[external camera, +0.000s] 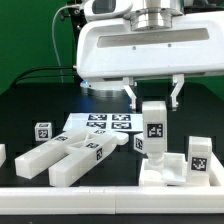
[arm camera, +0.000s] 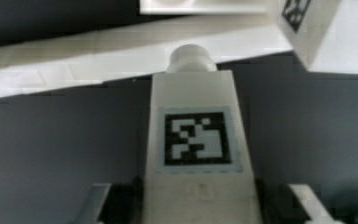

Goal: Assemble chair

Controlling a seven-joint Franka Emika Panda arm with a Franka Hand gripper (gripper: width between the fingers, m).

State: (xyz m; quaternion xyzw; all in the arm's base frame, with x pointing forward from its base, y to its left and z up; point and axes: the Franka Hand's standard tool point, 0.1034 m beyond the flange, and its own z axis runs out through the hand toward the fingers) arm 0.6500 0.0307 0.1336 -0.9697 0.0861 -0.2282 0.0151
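white bar (external camera: 153, 128) upright, long axis vertical, right of centre in exterior view - glossy, blocky, black-and-white tag on front face. foot just above white slab assembly (external camera: 172, 168) at lower right. gripper (external camera: 153, 101) closed - fingers hold bar top. marker board (external camera: 100, 122) at centre-left.

The exterior view looks from low and close in front of the bench (external camera: 30, 115), facing the arm and the tool (external camera: 155, 100). The wrist view looks down along the tool, very near the upright tagged chair part (arm camera: 197, 120). Both views share this part (external camera: 154, 128)
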